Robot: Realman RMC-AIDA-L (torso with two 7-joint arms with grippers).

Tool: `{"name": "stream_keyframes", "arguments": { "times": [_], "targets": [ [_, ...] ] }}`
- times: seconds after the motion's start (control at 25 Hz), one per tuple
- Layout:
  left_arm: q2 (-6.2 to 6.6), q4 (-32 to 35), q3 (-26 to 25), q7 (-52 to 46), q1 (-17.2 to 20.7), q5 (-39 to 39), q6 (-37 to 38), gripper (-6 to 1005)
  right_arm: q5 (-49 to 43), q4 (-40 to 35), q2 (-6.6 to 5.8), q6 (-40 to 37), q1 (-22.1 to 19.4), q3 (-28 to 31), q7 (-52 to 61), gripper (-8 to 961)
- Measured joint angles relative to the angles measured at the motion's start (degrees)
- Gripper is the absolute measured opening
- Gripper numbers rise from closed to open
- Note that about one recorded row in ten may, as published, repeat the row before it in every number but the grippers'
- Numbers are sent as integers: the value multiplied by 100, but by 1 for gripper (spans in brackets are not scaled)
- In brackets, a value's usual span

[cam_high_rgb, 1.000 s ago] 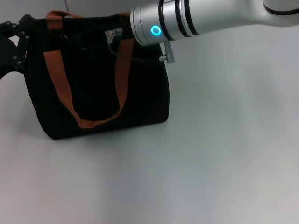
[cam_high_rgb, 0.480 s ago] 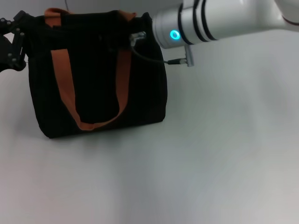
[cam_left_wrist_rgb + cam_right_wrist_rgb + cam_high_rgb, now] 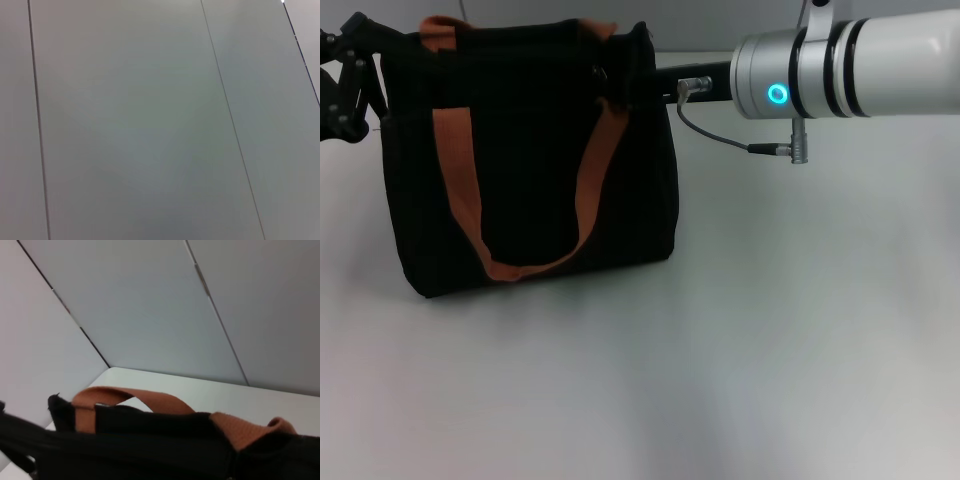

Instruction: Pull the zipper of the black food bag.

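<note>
The black food bag (image 3: 530, 170) stands upright at the back left of the table, its rust-orange handles (image 3: 455, 170) hanging down the front. My right gripper (image 3: 628, 80) is at the bag's top right corner, dark against the fabric. The zipper pull is hidden there. My left gripper (image 3: 355, 75) is at the far left, shut on the bag's top left end. The right wrist view shows the bag's top edge (image 3: 150, 440) and an orange handle (image 3: 130, 400) close up. The left wrist view shows only wall panels.
The silver right forearm (image 3: 840, 70) with a blue light ring reaches in from the right, level with the bag's top, a thin cable (image 3: 720, 135) hanging under it. The grey table (image 3: 770, 330) spreads in front of and to the right of the bag.
My right gripper has moved right along the bag's top, from near the middle to the right corner. The bag has stayed upright. The left gripper has stayed at the left end.
</note>
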Motion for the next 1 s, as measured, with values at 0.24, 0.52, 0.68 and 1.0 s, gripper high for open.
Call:
{"name": "stream_keyframes", "arguments": {
  "times": [0.24,0.52,0.68,1.0],
  "targets": [
    [2,1,-7,0,-36,-16,-65,23,355,-458,8,-52,-437,85,-551,29],
    [-27,-4,-8,0,-27,-22,-216,26,3356,-66,-23,-1102,-1117,553,-3797,119],
    [-39,-20,-5,0,5,-15,-250,30,4242,497,-42,-2452,-1314,1017,-5241,218],
    [-56,-60,-5,-12,130,1,-243,37,3772,1719,-186,-3902,-1334,1498,-6383,558]
  ]
}}
